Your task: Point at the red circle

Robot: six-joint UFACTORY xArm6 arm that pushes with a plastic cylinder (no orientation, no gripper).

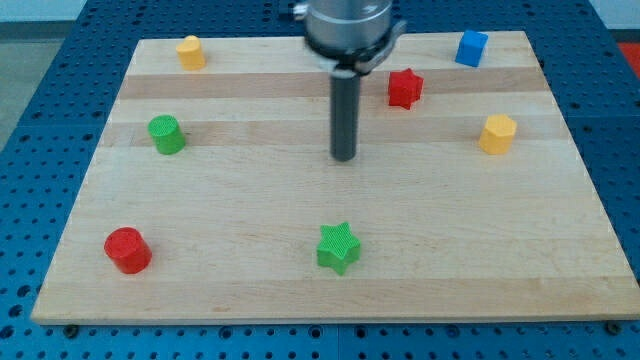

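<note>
One target: red circle, far toward the view's lower left of my tip.
Handling: probably light, stiff; needs no hold.
Tool: bare rod, grasping nothing.

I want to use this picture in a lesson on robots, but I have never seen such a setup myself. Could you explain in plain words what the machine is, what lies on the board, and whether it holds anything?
There is one picture, from a single camera looking down at a slant on a wooden board. The grey part at the view's top is the end of a robot arm. It has no claw, only a dark rod, and my tip sits near the board's middle, touching no block. It holds nothing and can only push or point.

Seven small blocks lie spread out: a red circle at lower left, a green star, a green cylinder, a red star, a blue cube, and two yellow blocks.
</note>
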